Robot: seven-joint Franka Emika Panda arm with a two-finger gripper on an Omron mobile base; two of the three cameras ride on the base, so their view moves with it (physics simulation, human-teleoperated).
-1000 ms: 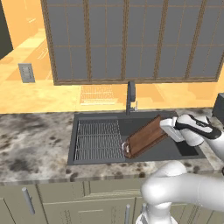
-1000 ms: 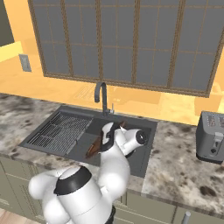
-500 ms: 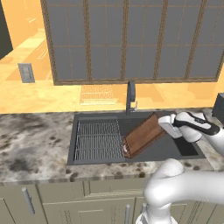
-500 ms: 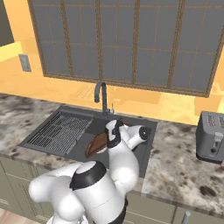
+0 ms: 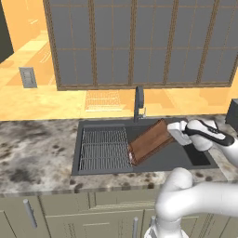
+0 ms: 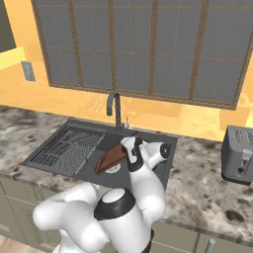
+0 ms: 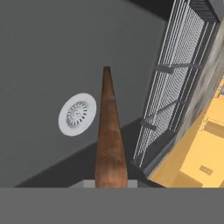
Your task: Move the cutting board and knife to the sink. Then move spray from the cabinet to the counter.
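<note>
Gripper (image 5: 173, 132), right of centre in left base view, clamped tight on upper end of cutting board (image 5: 149, 142). Board hangs tilted over sink (image 5: 93, 124), lower end down near wire rack (image 5: 104, 148). In hand view board seen edge-on, above white drain (image 7: 77, 114). Board looks stiff, wooden, probably rather heavy; long lever from end grip, may swing or slip. Hold by rim at end seems right.

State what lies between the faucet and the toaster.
Right part of sink, then bare counter, lies between faucet and toaster; seen in the right base view.
</note>
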